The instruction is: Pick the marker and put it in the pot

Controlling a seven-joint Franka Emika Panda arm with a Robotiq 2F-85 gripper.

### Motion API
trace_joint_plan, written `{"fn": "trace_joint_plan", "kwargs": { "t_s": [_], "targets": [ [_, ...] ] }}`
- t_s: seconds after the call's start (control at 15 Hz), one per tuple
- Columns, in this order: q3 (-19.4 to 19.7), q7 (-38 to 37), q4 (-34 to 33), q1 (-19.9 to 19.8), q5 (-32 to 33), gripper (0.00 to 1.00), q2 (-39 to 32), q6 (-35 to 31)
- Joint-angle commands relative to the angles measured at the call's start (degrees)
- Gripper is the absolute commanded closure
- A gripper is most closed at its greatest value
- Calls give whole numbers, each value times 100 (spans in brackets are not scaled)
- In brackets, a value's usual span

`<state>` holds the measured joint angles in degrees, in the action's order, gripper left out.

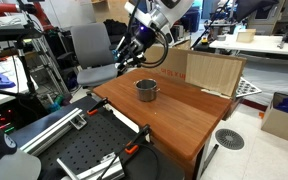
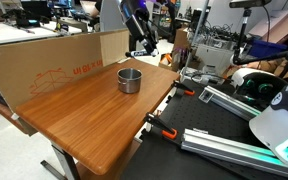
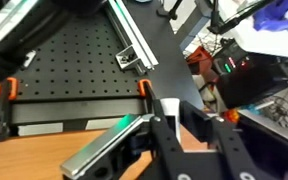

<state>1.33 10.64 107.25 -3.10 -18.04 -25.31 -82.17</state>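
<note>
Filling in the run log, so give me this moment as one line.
gripper: raised near table edge, apart from pot | jaws: closed on marker | marker: held in gripper | pot: upright on table

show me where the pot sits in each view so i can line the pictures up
In an exterior view: the pot stands at the picture's centre, on the wooden table.
In an exterior view: the pot stands just left of centre, on the table.
Wrist view: not in it.
Shared landmark: the wooden table, bottom left in the wrist view.
</note>
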Motion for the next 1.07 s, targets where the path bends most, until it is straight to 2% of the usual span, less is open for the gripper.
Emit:
{"fn": "trace_joint_plan", "kwargs": {
  "t_s": [0.0, 0.53, 1.0],
  "targets": [
    [-14, -364, -593, -98, -197, 94, -524, 379],
    [2, -953, -1297, -118, -171, 94, -1466, 419],
    [1, -1160, -1680, -125, -137, 94, -1882, 466]
  ]
}}
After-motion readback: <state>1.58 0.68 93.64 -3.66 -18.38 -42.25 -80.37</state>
